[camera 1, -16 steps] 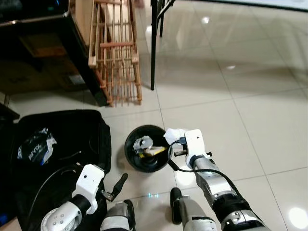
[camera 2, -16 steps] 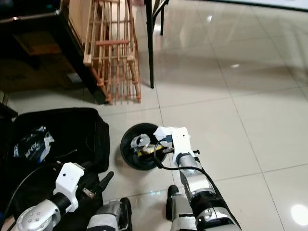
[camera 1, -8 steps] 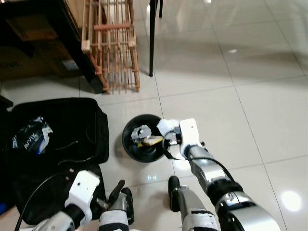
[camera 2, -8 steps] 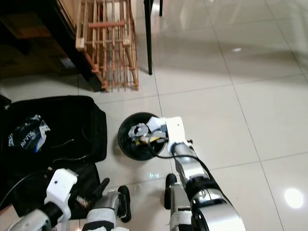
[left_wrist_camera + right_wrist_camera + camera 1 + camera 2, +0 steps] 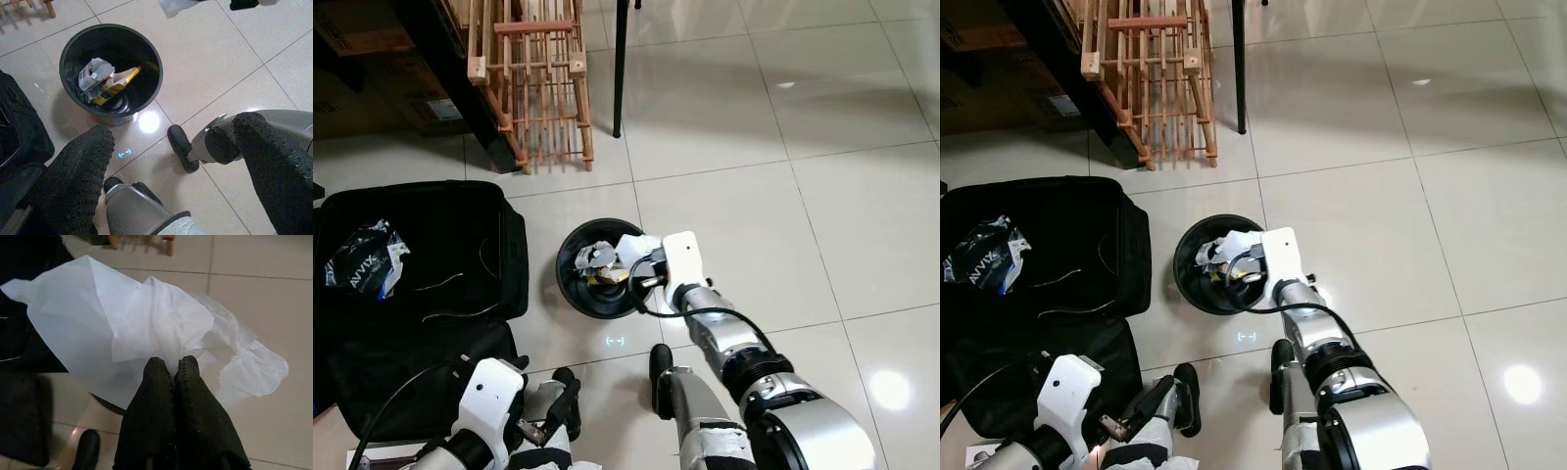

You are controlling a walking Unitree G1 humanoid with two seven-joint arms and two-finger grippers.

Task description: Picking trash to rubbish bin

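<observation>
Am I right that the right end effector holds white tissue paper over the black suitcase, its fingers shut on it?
Not quite. The right end effector, shut on the white tissue paper, holds it over the black bin, not the suitcase, as the left eye view shows.

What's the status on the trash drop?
Right gripper shut on white tissue, over the black bin. Left gripper open, idle, low. Not released yet. Nothing blocking.
</observation>
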